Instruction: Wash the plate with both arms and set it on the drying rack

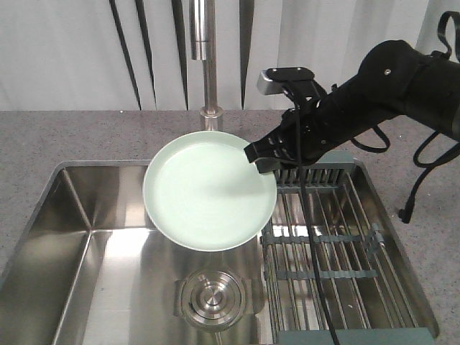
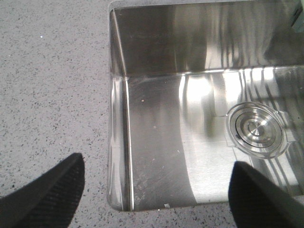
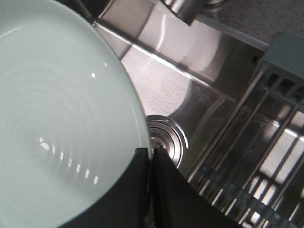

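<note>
Fingers [image 3: 135, 194] of the right gripper [image 1: 260, 158] were clamped on the plate [image 1: 205, 194] rim; plate was held tilted above the sink [image 1: 100, 237], just left of the drying rack [image 1: 338, 237] & in front of the faucet [image 1: 205, 57]. Fingers [image 2: 47, 192] of the left gripper [image 2: 156, 164] were spread wide apart w/ nothing btwn them, over the sink's corner & the speckled desk [image 2: 47, 71]

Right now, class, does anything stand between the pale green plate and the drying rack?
Nothing solid visibly does. The right end effector grips the round pale mint-green plate by its rim; the metal-bar drying rack lies beside it. Only the arm's black cable hangs across the bars.
</note>
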You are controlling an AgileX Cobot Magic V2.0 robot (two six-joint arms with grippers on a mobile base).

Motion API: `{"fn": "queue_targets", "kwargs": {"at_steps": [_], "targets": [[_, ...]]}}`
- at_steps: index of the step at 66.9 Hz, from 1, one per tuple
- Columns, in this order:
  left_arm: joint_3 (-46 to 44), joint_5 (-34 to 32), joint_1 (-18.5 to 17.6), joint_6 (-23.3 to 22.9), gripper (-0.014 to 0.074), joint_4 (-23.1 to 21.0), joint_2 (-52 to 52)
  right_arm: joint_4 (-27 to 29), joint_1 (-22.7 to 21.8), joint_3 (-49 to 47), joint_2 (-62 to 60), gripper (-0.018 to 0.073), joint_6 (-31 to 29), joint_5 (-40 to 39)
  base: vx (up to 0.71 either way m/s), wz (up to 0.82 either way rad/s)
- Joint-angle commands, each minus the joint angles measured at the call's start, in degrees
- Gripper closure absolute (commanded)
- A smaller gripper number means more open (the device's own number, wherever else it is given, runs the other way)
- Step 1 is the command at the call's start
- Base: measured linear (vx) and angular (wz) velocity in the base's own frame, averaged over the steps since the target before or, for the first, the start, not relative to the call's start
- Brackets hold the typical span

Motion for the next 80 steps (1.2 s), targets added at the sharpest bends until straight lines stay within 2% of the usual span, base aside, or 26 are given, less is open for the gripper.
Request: {"fn": "queue_targets", "kwargs": {"at_steps": [1,20,46,64,80], "targets": [[-1.38,-3.16,0.14,-0.48,0.0024,-0.68,0.33,1.58,-2.06,-1.54,-3.36,0.056,-0.84,0.05,0.0,0.0],[-1.38,-3.16,0.14,-0.48,0.0024,-0.68,0.33,1.6,-5.92,7.11,-9.46,0.056,-2.3,-2.41,0.0,0.0],[-1.38,-3.16,0.14,-0.48,0.0024,-0.68,0.33,2.49,-5.7,20.16,-18.8,0.056,-2.31,-5.38,0.0,0.0],[-1.38,-3.16,0.14,-0.48,0.0024,-0.68,0.33,3.42,-5.7,25.71,-23.33,0.056,-2.19,-5.05,0.0,0.0],[-1.38,-3.16,0.14,-0.48,0.0024,-0.68,0.33,2.93,-1.31,27.04,-24.36,0.056,-0.48,-5.58,0.0,0.0]]}}
